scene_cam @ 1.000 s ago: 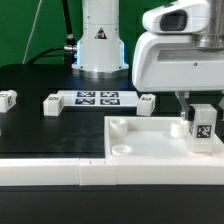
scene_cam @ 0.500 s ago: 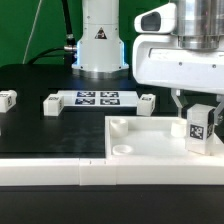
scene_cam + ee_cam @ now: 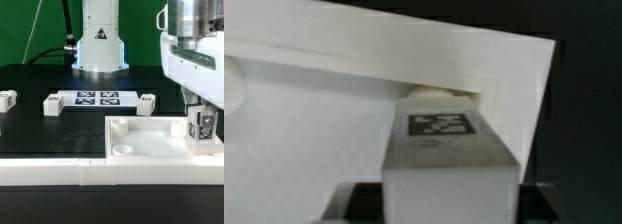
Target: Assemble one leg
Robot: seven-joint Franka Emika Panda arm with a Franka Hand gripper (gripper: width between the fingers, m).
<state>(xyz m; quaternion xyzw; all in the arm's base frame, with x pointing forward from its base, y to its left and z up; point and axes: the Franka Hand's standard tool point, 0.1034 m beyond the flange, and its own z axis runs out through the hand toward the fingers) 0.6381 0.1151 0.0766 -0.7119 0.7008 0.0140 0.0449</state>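
Note:
My gripper [image 3: 201,110] is shut on a leg [image 3: 203,127], a small white block with a square marker tag. It holds the leg upright over the corner of the large white square piece [image 3: 150,152] at the exterior view's right. In the wrist view the leg [image 3: 445,140] runs from between my fingers [image 3: 363,203] down to a round corner socket [image 3: 441,93] of the square piece [image 3: 313,130]. Whether the leg's end touches the socket, I cannot tell.
Three more loose legs lie on the black table: one at the exterior view's far left [image 3: 8,99], one left of the marker board [image 3: 52,104], one right of it [image 3: 147,100]. The marker board [image 3: 98,98] lies before the robot base [image 3: 100,40].
My gripper has turned about its axis and shifted a little, with the leg still in it. The loose legs and the square piece have not moved.

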